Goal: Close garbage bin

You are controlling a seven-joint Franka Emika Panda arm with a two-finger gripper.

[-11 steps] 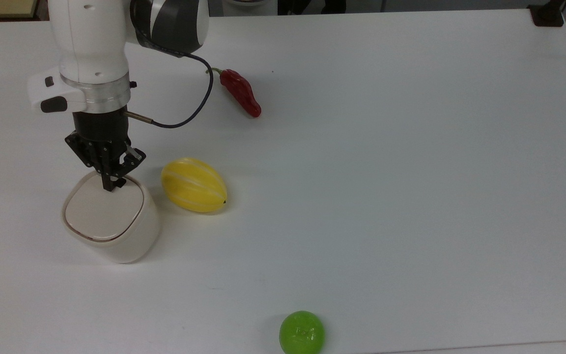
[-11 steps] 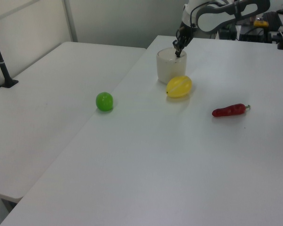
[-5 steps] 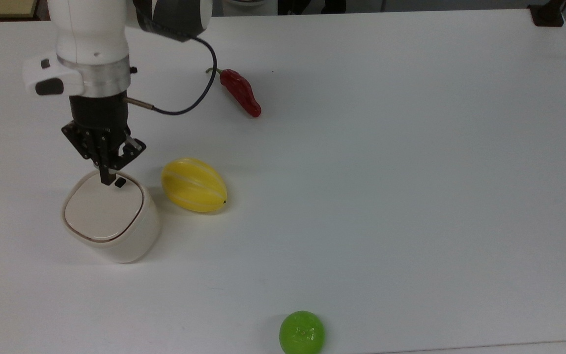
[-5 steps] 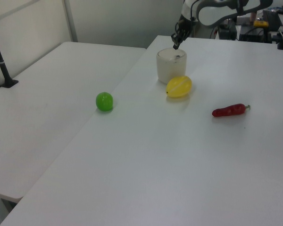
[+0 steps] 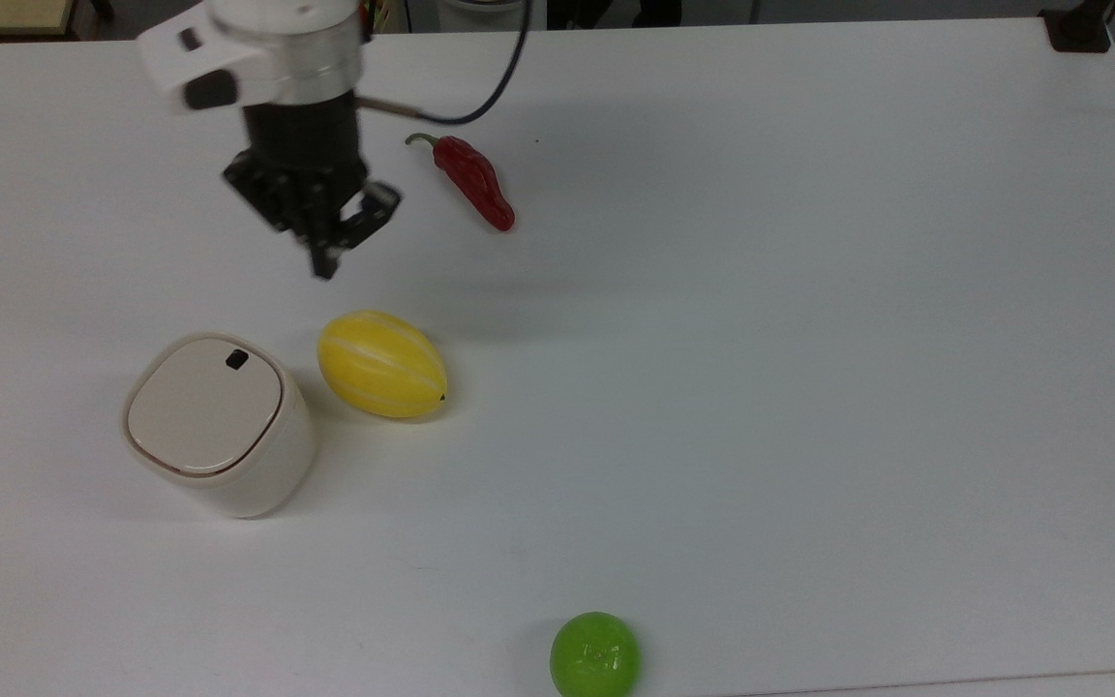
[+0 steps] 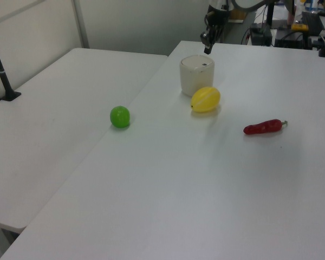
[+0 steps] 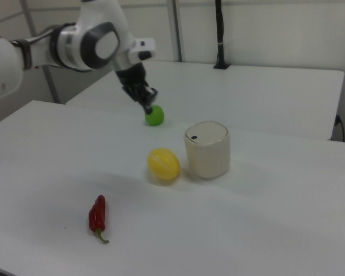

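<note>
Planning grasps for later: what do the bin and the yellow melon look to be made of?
The garbage bin looks like smooth cream plastic, with a soft sheen on its rounded wall and a flat matte lid. The yellow melon looks like glossy moulded plastic, a toy by its even shine and pale stripes. Neither is certain.

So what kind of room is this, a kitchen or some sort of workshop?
Most likely a robotics lab, not a kitchen. A robot arm's gripper hangs over plain white tables set with a small garbage bin and what look like toy foods: a yellow melon, a red pepper and a green ball.
</note>
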